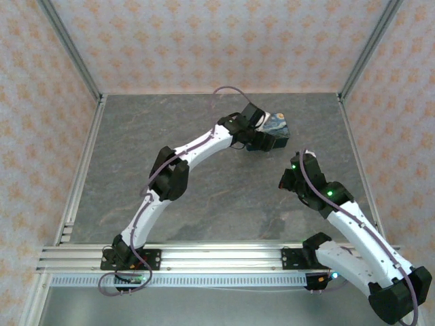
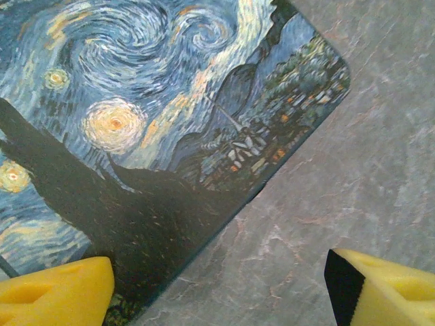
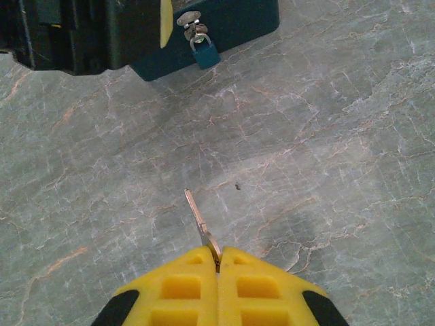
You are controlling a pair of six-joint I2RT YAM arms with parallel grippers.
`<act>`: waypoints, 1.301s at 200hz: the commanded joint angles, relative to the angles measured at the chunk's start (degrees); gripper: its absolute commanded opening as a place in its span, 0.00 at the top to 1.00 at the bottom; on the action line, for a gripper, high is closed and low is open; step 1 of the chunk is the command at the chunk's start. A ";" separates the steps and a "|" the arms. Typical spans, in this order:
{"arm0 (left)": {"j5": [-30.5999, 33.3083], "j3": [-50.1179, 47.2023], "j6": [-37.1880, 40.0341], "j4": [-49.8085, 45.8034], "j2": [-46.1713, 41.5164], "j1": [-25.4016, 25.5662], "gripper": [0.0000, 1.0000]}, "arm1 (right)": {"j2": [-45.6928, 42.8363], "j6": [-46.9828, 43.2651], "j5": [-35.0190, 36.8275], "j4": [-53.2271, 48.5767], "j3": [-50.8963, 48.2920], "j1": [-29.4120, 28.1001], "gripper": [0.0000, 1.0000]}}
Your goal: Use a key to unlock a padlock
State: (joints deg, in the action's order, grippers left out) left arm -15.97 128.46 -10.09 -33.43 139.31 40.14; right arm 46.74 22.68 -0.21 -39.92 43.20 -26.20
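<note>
A tiny blue padlock (image 3: 205,51) hangs by its silver shackle from the hasp on the side of a starry-night tin (image 3: 234,24), far ahead in the right wrist view. My right gripper (image 3: 219,255) is shut on the head of a small silvery key (image 3: 197,216), whose blade points forward and left above the table. It stands well short of the padlock. My left gripper (image 2: 217,299) is open over the tin's painted lid (image 2: 156,115), with one yellow finger (image 2: 58,292) above the lid and the other finger (image 2: 387,292) above the bare table.
From above, the tin (image 1: 279,125) sits at the back right of the grey stone-patterned table (image 1: 204,204), with the left gripper (image 1: 262,138) on it and the right gripper (image 1: 288,179) nearer. Metal frame posts and patterned walls border the table.
</note>
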 commanded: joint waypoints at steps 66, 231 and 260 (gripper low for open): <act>4.44 1.45 6.58 -9.64 0.79 0.82 0.19 | -0.16 0.49 2.23 -2.86 1.00 0.18 1.00; 8.27 -51.58 0.19 7.05 -31.37 1.24 0.18 | 1.70 -0.79 2.70 -3.29 1.89 0.26 1.00; 10.30 -62.87 -4.05 9.84 -39.05 1.43 0.18 | 2.92 -0.79 1.80 -2.10 1.74 0.27 1.00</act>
State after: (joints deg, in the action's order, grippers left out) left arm -8.27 74.28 -8.19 -21.82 103.85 41.17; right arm 49.04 22.63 1.54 -42.83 43.27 -26.20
